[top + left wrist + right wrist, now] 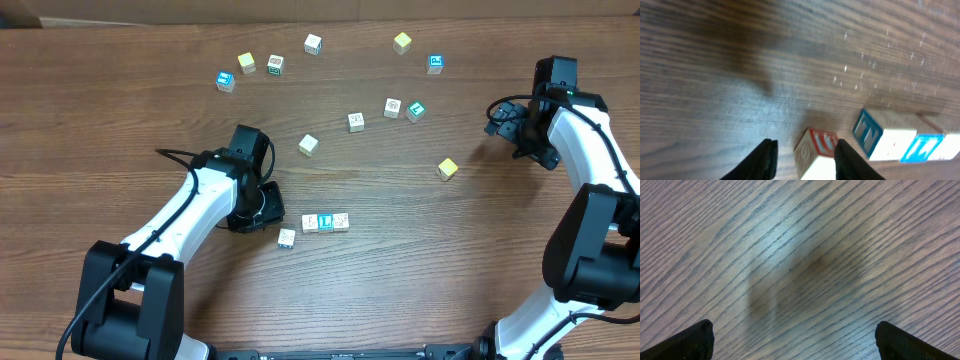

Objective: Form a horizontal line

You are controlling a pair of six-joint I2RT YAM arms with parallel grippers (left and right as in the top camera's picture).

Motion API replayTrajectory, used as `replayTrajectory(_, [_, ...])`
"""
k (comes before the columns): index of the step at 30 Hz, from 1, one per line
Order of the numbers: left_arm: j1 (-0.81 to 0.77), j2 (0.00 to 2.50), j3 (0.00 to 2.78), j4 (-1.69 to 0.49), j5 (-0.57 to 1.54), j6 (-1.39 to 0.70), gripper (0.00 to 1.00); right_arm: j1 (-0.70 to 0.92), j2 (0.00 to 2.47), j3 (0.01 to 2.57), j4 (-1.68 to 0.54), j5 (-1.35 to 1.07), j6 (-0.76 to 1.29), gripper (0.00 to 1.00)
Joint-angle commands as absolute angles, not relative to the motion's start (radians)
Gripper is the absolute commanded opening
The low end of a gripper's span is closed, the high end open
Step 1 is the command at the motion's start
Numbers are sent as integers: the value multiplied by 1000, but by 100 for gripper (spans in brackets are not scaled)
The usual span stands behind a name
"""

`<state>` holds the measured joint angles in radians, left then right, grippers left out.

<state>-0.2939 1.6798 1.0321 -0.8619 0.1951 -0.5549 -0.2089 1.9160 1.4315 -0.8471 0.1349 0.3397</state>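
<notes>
Wooden cube line (325, 221) just right of part-spread left jaws; right jaws wide.

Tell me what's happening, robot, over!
Left end effector open at the red-marked cube, not yet in line. Line of three cubes touching. Right end effector open, over table. Nothing blocking.

Stray cube (287, 238) sat just off the row (325, 222), left end, close ahead of left gripper (805, 159); bare table (430, 270) lay open rightward.

Left pincer (804, 159) partly parted — right pincer (792, 342) spread wide.
</notes>
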Motion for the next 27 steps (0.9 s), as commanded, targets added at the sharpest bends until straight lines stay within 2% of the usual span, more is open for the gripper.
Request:
replayTrajectory(1, [-282,1682,1072,-905,198,-469,30,-209,1895,1452,-842,138,339,100])
replayTrajectory(2, [-280,1682,1074,-925,199,-467,28,-209,1895,1452,-842,138,339,100])
replayTrajectory(5, [-280,1682,1074,-968,200,-467,12,-209,1895,1452,-842,138,339,100])
replayTrajectory(8, [-289,1682,1074,-1018,200,-467,4,-209,1895,1452,-842,138,339,100])
replayTrajectory(16, [-339,1682,1070,-1113,200,-467,4,-209,1895,1452,-842,138,339,100])
replayTrajectory(27, [-439,1682,1061,-1131,162,-473,4,-209,1895,1452,-842,138,339,100])
